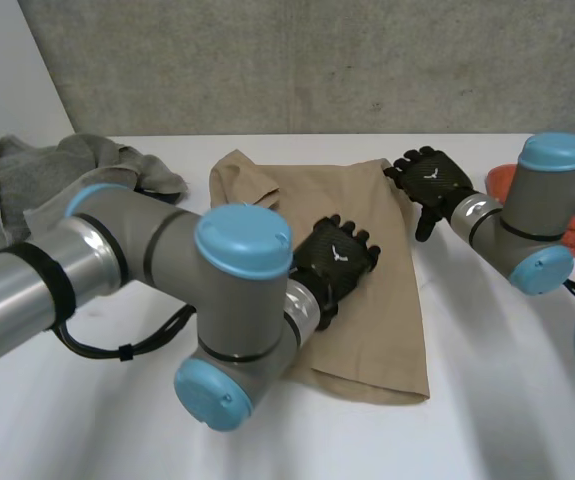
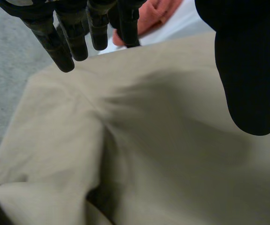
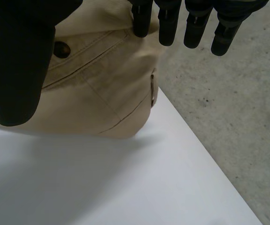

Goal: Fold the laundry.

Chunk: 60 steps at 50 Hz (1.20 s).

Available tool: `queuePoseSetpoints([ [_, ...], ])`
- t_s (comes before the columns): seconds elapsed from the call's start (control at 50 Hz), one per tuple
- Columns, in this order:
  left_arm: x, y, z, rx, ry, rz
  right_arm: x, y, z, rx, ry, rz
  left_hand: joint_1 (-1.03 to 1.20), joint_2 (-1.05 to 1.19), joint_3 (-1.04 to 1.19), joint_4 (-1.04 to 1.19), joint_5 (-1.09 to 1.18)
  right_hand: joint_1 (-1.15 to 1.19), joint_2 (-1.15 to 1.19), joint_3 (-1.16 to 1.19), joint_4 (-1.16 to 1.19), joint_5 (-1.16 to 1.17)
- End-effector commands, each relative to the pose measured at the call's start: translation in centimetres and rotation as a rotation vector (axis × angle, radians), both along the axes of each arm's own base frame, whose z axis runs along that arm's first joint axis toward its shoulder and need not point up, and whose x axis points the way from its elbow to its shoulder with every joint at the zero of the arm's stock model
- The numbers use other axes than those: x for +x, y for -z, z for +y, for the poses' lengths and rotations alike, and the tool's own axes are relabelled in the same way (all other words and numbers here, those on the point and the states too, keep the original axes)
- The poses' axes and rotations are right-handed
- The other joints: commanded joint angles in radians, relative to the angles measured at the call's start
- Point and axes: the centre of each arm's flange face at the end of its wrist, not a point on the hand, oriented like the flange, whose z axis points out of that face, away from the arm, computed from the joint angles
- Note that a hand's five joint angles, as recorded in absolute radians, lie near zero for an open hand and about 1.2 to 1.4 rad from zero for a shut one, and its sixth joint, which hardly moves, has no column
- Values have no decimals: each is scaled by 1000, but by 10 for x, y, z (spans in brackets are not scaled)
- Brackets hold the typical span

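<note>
On the table, head view: a beige garment (image 1: 367,260) lies at the middle of the white table (image 1: 487,400); grey towel (image 1: 47,175) far left, orange cloth (image 1: 500,181) far right.
Left hand, head view: left hand (image 1: 335,256) over the beige garment's middle.
Right hand, head view: right hand (image 1: 429,178) at the beige garment's far right corner.
Left wrist view: fingers (image 2: 66,42) straight, thumb spread wide, holding nothing, above the creased cloth; orange cloth beyond the fingertips.
Right wrist view: fingers (image 3: 165,23) straight, thumb wide apart, empty, above the corner bearing a button (image 3: 62,49).
</note>
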Motion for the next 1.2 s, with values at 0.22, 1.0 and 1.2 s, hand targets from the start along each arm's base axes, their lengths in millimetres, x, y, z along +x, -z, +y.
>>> queuePoseSetpoints([
  [0.22,-4,42,0,-75,35,-164,31,24,6,2,-71,-50,619,606,603,613,578,-48,-37,-32,-35,-47],
  [1.0,129,-24,-197,-51,-512,183,51,-52,143,323,-121,-108,1153,1141,1138,1148,1112,1174,1185,1190,1186,1175],
  [1.2,148,-77,-180,-96,-562,195,44,-66,127,250,56,-72,155,142,139,150,114,158,169,174,171,159],
])
